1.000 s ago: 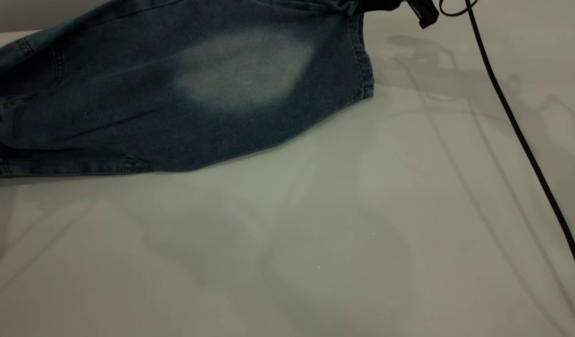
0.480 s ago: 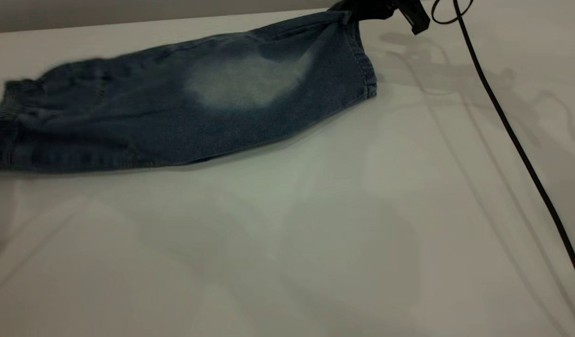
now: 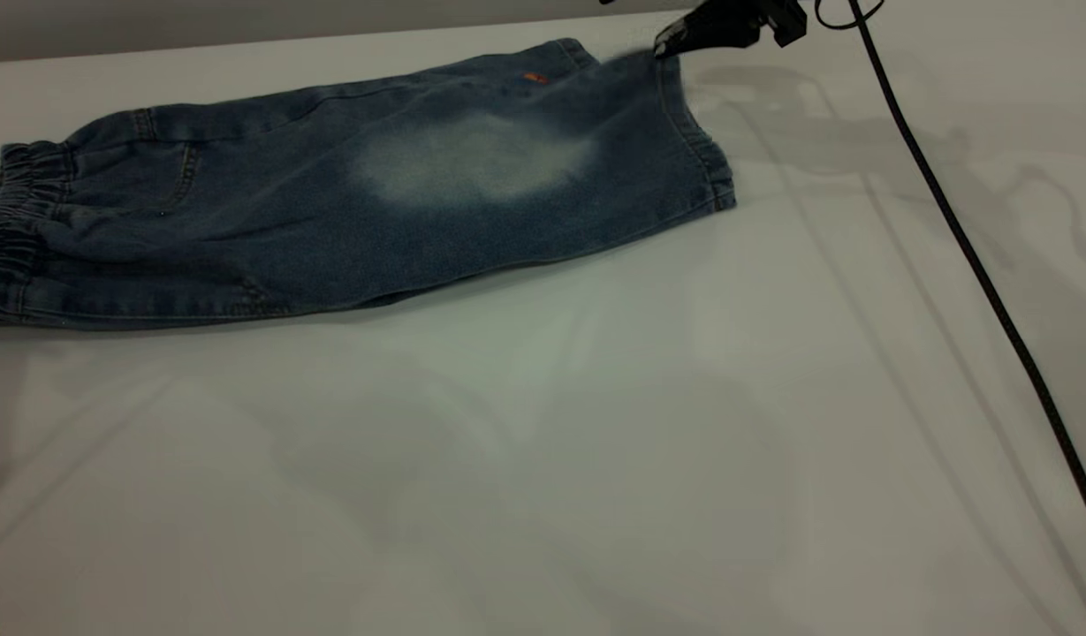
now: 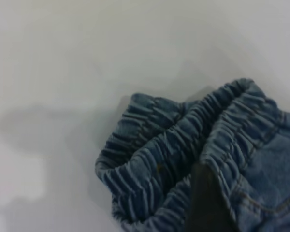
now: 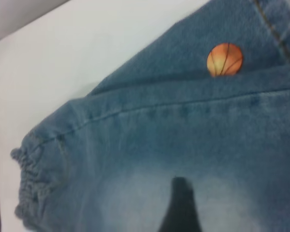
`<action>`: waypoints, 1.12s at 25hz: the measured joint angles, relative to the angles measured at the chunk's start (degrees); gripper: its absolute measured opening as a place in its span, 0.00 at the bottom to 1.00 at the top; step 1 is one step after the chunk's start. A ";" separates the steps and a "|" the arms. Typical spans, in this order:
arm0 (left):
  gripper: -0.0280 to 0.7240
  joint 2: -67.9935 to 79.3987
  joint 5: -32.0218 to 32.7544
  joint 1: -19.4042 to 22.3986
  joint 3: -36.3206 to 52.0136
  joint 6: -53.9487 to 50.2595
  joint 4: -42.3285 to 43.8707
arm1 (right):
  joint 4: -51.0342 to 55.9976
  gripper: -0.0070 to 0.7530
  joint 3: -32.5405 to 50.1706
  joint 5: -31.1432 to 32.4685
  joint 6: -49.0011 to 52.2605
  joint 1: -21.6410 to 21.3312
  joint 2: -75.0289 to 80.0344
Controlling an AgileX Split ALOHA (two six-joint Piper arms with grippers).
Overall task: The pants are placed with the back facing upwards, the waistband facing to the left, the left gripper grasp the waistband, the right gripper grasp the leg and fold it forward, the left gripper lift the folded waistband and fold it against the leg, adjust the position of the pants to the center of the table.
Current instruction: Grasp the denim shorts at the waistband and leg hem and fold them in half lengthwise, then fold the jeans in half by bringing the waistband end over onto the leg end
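The denim pants [image 3: 348, 203] lay folded lengthwise on the table [image 3: 596, 459], one leg stacked over the other, so the first fold looked done. The top leg [image 3: 472, 163], with its pale oval patch, faced up; beyond its far edge a strip of the lower leg showed, and the right wrist view caught the orange basketball print [image 5: 224, 59] on it. The gathered waistband [image 3: 12, 234] sat at the end of the pants farthest from the hem [image 3: 706, 155].

The right gripper [image 3: 684, 37] was at the far corner of the hem, its tip touching the cloth; whether it was clenched on the denim or had let go could not be told. The left gripper [image 4: 205, 203] appeared only in its own wrist view, as one dark finger held above the ruched waistband. Its jaw opening could not be read either.

Judging by this layout, what remained was lifting the waistband and folding it onto the leg, then shifting the bundle. The pants lay well toward the table's far edge, off centre.
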 joint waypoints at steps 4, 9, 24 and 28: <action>0.57 -3.09 1.40 0.00 1.62 9.43 -0.57 | 0.00 0.72 -0.12 4.41 -2.49 0.00 -0.21; 0.57 -8.35 2.98 3.05 6.03 13.23 -0.46 | 0.00 0.73 -0.12 9.56 -2.60 -0.05 -0.21; 0.57 -12.64 27.56 19.85 17.13 14.78 13.83 | 4.88 0.73 -0.12 22.58 -5.46 0.56 -0.21; 0.57 -12.60 27.01 19.78 16.16 13.40 21.54 | 5.11 0.71 -0.12 22.81 -5.46 1.57 -0.21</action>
